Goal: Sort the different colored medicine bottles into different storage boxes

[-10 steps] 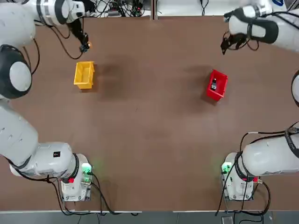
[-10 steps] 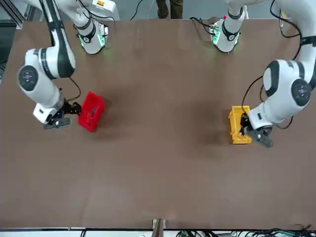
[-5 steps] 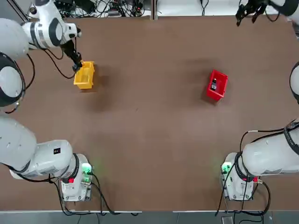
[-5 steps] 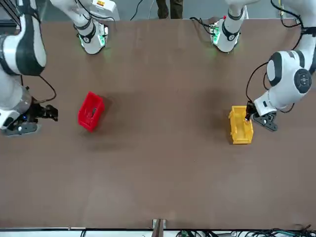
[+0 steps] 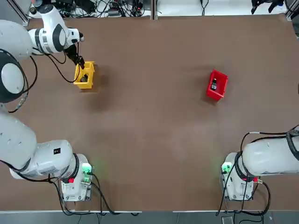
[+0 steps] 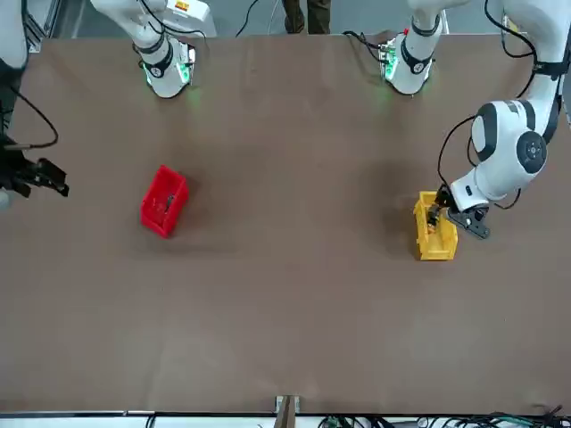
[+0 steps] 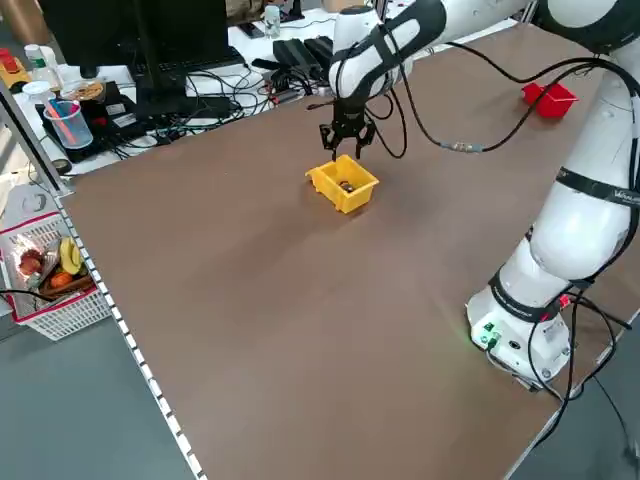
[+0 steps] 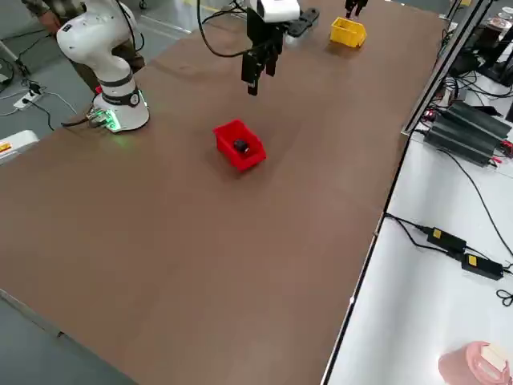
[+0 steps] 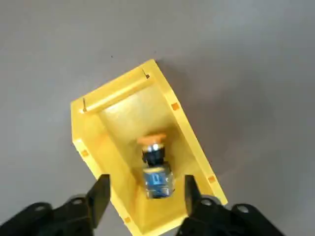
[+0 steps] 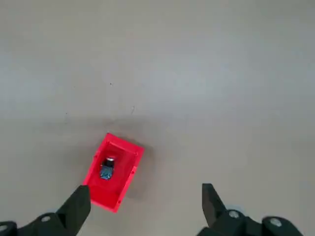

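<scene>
A big brown table (image 5: 149, 121). Beside it, tangled black cables (image 7: 250, 80), a clear cup holding coloured sticks (image 7: 65, 120), and a white wire basket (image 7: 50, 280) holding fruit.

Left end effector (image 9: 145, 196) pointing down, fingers apart, right end effector (image 10: 145, 209) raised, seemingly wide open

Light: bright, even, seemingly overhead | shadows: soft | glare: none | blur: slight in wrist views
</scene>
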`<state>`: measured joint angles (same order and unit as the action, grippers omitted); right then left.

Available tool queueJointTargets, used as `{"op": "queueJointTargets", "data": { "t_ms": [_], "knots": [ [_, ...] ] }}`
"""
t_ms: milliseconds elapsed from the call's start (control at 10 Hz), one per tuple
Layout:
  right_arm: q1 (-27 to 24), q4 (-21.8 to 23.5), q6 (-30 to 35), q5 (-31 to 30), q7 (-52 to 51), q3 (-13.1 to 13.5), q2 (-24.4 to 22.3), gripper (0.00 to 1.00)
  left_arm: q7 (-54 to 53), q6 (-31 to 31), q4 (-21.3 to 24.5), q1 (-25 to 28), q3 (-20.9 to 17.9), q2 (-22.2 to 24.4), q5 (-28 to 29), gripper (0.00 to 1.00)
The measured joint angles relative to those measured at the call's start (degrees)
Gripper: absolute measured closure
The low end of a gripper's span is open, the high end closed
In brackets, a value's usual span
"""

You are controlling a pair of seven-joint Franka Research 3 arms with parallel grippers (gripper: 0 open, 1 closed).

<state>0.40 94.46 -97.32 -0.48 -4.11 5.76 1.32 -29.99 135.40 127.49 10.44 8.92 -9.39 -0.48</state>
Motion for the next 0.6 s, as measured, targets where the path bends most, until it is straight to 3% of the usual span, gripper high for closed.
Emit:
{"op": "queueJointTargets", "data": {
  "t_ms": [200, 500, 600],
  "knots": [
    [0.14, -0.07, 1.5, 0.17, 2.23, -0.15, -0.87, 0.0, -0.01, -2.06, -3.8, -0.04, 0.03, 0.98, 0.0, 0.01],
    [0.18, -0.05, 1.51, 0.2, 2.56, -0.17, -0.81, 0.0, 10.84, -21.26, -21.35, -0.7, 0.07, 3.56, -0.44, 0.01],
    [0.23, -0.05, 1.45, 0.2, 2.58, -0.19, -0.81, 0.0, 15.84, -24.79, -26.39, -1.46, 0.13, 3.48, -0.44, 0.01]
  ]
}}
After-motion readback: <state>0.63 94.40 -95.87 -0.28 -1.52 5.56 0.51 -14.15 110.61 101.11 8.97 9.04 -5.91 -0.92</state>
